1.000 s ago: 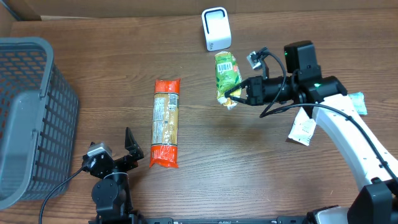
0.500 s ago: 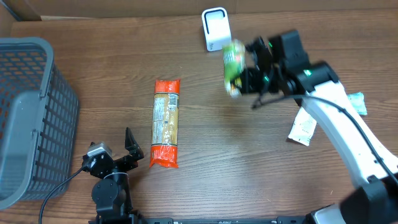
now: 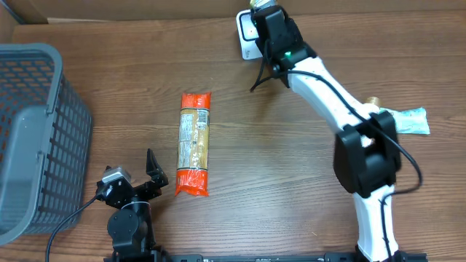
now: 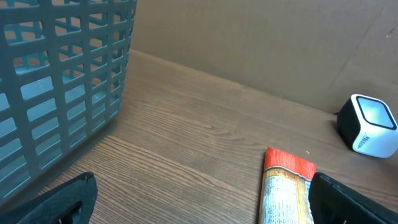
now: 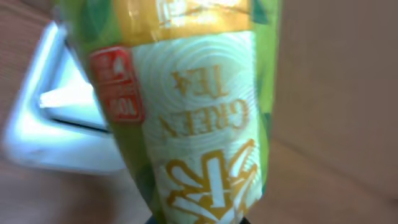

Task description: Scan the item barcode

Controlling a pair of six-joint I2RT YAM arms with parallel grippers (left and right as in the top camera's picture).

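**Overhead: right arm is reaching across the table, holding a green tea packet at the scanner**

The right gripper (image 3: 263,13) is sitting at the far edge of the wooden table (image 3: 291,182), directly over the white scanner (image 3: 251,35). Its jaws are clamping the green tea packet (image 5: 199,124). From above, only a sliver of the packet is showing at the top edge of the frame. In the right wrist view the packet is filling most of the picture, printed face toward the camera and lettering upside down. The scanner is appearing just behind and to the left of it. Whether packet and scanner are touching cannot be told, and no barcode is showing on the visible face.

The left gripper (image 3: 132,178) is resting low at the near edge of the table with its jaws spread wide and nothing between them. Both black fingers (image 4: 56,202) are showing at the bottom corners of the left wrist view.

An orange-ended pasta packet (image 3: 194,144) is lying flat and lengthwise just beyond the left gripper, well apart from the scanner. A grey plastic basket (image 3: 40,131) is standing at the left side of the table. A teal and white sachet (image 3: 411,120) is lying at the right side, partly hidden by the right arm.
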